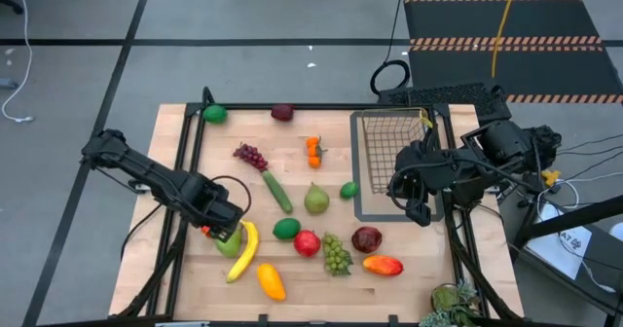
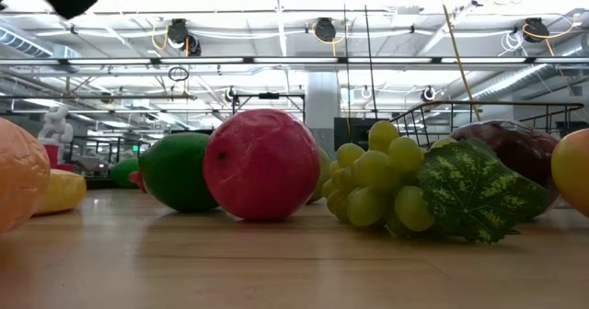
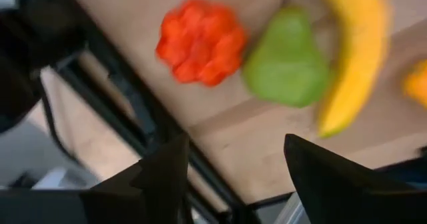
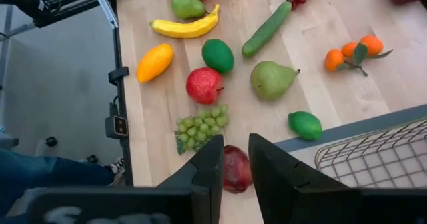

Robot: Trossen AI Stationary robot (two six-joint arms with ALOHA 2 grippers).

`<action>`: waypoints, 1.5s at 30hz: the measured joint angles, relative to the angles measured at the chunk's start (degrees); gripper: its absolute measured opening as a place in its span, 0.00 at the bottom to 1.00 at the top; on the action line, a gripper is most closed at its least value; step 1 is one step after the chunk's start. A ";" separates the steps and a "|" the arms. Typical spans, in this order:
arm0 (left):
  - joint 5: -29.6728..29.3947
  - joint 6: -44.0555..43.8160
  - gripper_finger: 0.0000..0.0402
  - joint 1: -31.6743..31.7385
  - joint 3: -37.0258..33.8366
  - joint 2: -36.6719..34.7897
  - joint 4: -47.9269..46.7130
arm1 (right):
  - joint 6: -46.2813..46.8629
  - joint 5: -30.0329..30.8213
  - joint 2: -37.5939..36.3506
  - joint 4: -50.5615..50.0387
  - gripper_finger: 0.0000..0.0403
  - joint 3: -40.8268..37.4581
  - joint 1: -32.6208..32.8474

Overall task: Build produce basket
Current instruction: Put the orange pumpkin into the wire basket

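Observation:
Toy produce lies spread on the wooden table: a banana (image 1: 243, 251), a cucumber (image 1: 276, 191), a pear (image 1: 316, 199), a red apple (image 1: 307, 242), green grapes (image 1: 337, 254) and a dark red apple (image 1: 367, 237). The wire basket (image 1: 389, 142) stands at the far right and holds nothing I can see. My left gripper (image 1: 226, 232) is open and hovers over a green pear (image 3: 287, 64) and a red bumpy fruit (image 3: 200, 41) beside the banana (image 3: 353, 51). My right gripper (image 4: 235, 164) is slightly open and empty beside the basket's near end (image 4: 380, 161), above the dark red apple (image 4: 235, 174).
A dark frame (image 1: 185, 152) runs around the table top. A lime (image 1: 215, 114) and a dark red fruit (image 1: 282, 112) lie at the far edge. Purple grapes (image 1: 250, 155), oranges (image 1: 313, 150) and a lime (image 1: 348, 189) lie mid-table, and a mango (image 1: 383, 265) toward the near edge. Leafy greens (image 1: 453, 303) sit at the near right corner.

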 joint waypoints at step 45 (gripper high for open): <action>-3.13 26.50 0.96 4.29 -19.58 0.00 14.22 | 7.72 0.00 2.65 3.32 0.16 0.00 0.00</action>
